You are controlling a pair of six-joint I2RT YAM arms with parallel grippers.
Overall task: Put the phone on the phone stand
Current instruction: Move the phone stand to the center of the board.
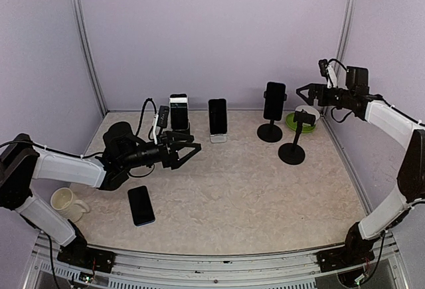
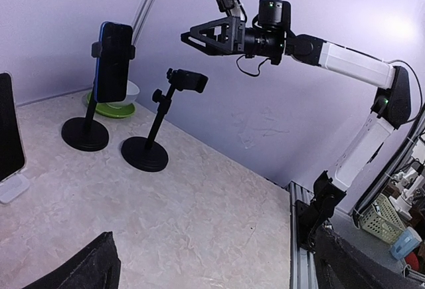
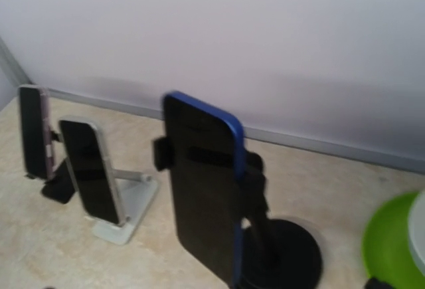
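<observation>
Right fingers (image 2: 199,30) are spread wide with nothing between them. They hang in the air above the head of the empty stand (image 1: 293,148), level with the top of the blue phone (image 1: 273,99) and clear of it. Left fingers (image 1: 188,149) are just as wide and just as empty, hovering over the bench (image 1: 252,202) well to the left of the empty stand.

The blue phone stands upright in the clamp of the black stand (image 1: 269,133), just left of and behind the empty stand. Your right wrist view shows the clamp arms around its middle and only a slight tilt. It looks seated to me, so your step is to lower the right fingers to the empty stand's head and close on it.

Keep the right arm clear of the phone as you lower it. The empty stand's head sits right under your path, and on that thin post it would likely tip at a light knock. Leave the fingers wide until they are around the stand's head.

A second phone (image 1: 141,205) lies flat on the bench, far left of and in front of the empty stand, near the left fingers. If it is next, I'd take it with the left arm, gripping across its long edges.
</observation>
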